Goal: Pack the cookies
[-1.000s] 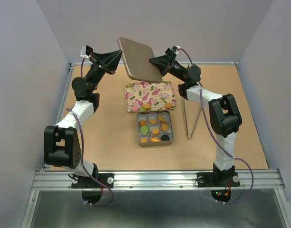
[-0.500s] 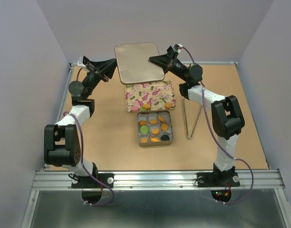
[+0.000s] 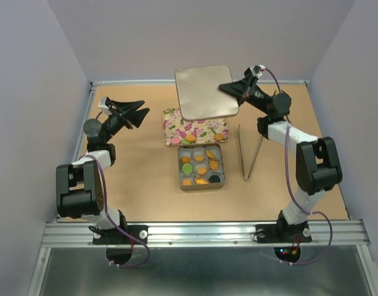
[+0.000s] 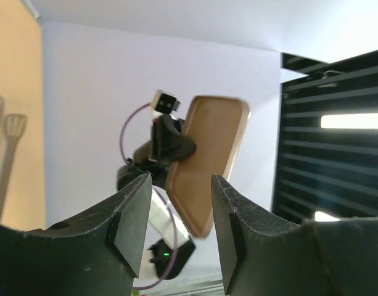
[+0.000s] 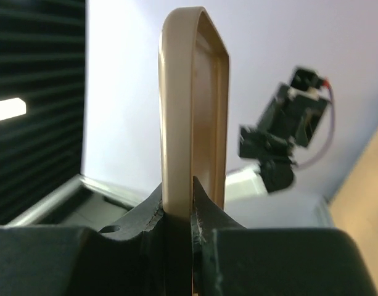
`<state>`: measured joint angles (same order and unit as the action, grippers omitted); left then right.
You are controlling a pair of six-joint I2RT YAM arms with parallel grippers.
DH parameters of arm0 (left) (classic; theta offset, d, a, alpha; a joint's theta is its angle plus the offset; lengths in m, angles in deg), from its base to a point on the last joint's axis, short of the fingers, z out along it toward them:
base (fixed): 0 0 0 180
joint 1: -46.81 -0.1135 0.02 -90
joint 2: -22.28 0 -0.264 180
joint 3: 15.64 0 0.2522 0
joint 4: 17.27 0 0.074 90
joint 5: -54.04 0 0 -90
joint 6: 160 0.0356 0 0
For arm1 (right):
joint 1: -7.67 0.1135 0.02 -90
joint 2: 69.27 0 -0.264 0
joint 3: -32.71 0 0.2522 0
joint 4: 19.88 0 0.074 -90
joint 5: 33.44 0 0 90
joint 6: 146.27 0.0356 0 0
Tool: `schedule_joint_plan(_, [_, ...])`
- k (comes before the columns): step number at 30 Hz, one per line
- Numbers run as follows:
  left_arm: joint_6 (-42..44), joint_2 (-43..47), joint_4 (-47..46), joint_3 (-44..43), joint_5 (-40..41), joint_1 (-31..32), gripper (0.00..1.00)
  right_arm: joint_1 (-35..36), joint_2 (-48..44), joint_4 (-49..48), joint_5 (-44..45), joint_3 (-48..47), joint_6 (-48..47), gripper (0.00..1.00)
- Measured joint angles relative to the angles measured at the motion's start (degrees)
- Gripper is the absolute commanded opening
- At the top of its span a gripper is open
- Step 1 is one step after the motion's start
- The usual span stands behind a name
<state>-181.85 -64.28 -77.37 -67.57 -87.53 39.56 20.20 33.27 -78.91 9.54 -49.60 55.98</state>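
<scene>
Right jaws: pressed together on the edge of a flat, tan metal lid with rounded corners (image 3: 204, 92), carried in the air at the upper centre of the overhead view; the right wrist view shows the rim (image 5: 176, 123) pinched squarely between them. Left jaws: spread, holding nothing, at the upper left of the overhead view and well apart from the lid.

Below the lid, on the brown counter (image 3: 145, 160), lies a floral-patterned rectangular tray (image 3: 185, 126). Just in front of it stands an open rectangular metal tin (image 3: 201, 187) lined with white paper cups. The small round cookies (image 3: 201, 169), mostly orange with one green and one dark, sit in those cups. Each cup in the back row holds a cookie. A few more cookies (image 3: 219, 136) lie along the tray's near edge. A pair of metal tongs (image 3: 250, 154) lies right of the tin.

Assessment: filling appears largely done. The tray's leftover cookies are not yet moved and the tin is not yet covered.
</scene>
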Motion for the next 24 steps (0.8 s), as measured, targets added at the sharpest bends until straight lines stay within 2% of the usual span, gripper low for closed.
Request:
schedule_joint_plan(1, [1.2,0.4,0.3,0.7,-0.6,0.0,0.54,0.3,-2.2,0.2,-1.2,3.3,-1.8,0.01])
schedule_joint_plan(4, [13.1,4.9,2.5,3.4,-2.8,-0.1,0.54,1.0,-10.1,1.0,-5.5,13.2,-10.3,0.0])
schedule_joint_plan(6, [27.9,12.3,15.9,2.1,-2.1,0.0,0.54,1.5,-16.5,5.6,-7.5,18.6,-18.3,0.01])
schedule_joint_plan(8, [44.7,17.7,31.0,-2.6,3.0,0.9,0.53,1.7,-21.8,10.4,-8.0,22.3,-25.1,0.01])
schedule_joint_plan(11, [62.1,21.0,44.9,-7.6,10.4,1.7,0.53,1.9,-26.6,18.2,-8.0,25.9,-34.8,0.0])
schedule_joint_plan(16, [74.4,21.1,57.4,-4.8,16.7,2.9,0.51,2.2,-26.2,25.5,-6.5,31.3,-42.9,0.0])
schedule_joint_plan(19, [76.9,19.8,61.0,-1.6,19.2,5.3,0.5,2.6,-23.0,27.5,-4.6,33.6,-44.6,0.01])
schedule_joint_plan(21, [77.6,18.9,61.9,0.0,20.3,6.8,0.49,2.6,-21.0,27.0,-3.5,34.9,-44.3,0.0])
schedule_joint_plan(24, [77.7,17.1,61.9,1.5,21.3,10.0,0.49,2.9,-17.1,20.5,-2.0,37.3,-40.9,0.0])
